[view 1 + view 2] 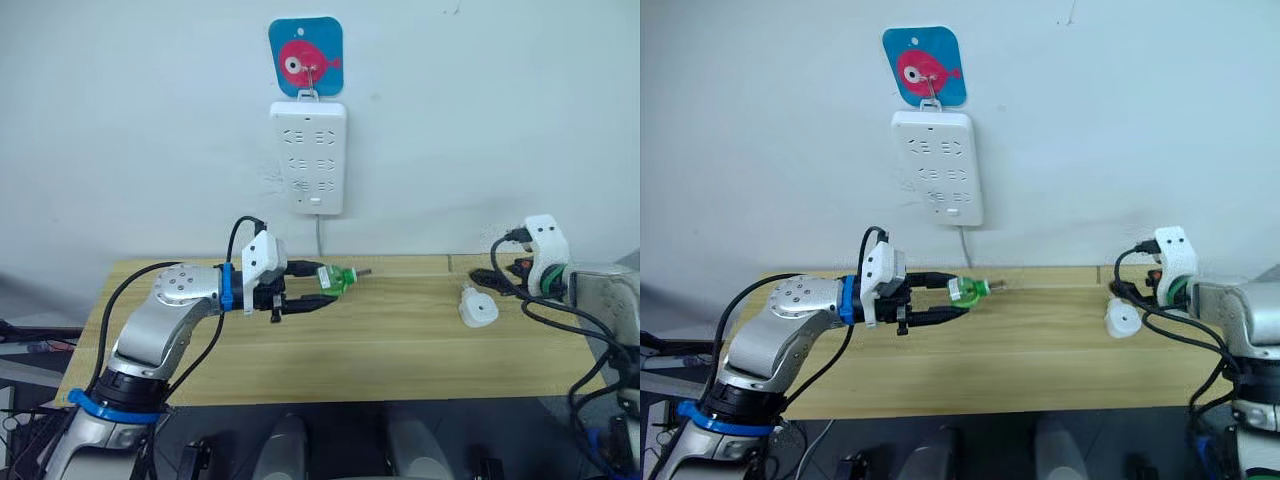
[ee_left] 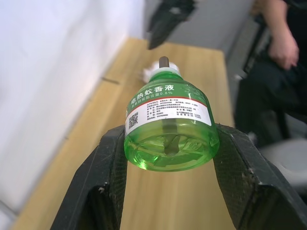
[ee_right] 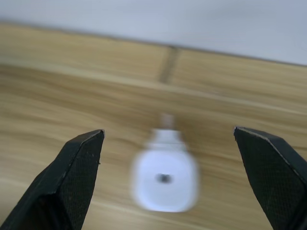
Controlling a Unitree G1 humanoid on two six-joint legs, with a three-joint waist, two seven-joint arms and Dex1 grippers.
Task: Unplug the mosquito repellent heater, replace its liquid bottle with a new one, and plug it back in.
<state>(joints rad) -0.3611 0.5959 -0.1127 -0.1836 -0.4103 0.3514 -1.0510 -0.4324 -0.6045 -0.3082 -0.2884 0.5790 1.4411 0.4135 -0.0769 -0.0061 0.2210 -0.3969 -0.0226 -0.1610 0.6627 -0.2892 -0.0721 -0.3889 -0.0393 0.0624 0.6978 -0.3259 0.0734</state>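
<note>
My left gripper (image 1: pixel 327 284) is shut on the liquid bottle (image 1: pixel 341 278), a small translucent green bottle held sideways above the table, its bare wick pointing right. The left wrist view shows the bottle (image 2: pixel 170 127) clamped between both fingers, its label facing up. The mosquito repellent heater (image 1: pixel 477 308), a small rounded white unit, lies unplugged on the table's right part. My right gripper (image 1: pixel 497 273) hovers open just behind it, apart from it. In the right wrist view the heater (image 3: pixel 165 179) lies between the spread fingers, vent hole up. The new one is out of view.
A white power strip (image 1: pixel 308 158) hangs on the wall under a blue fish hook (image 1: pixel 305 57), its cable running down behind the wooden table (image 1: pixel 400 345). A seated person (image 2: pixel 283 48) is beyond the table's right end.
</note>
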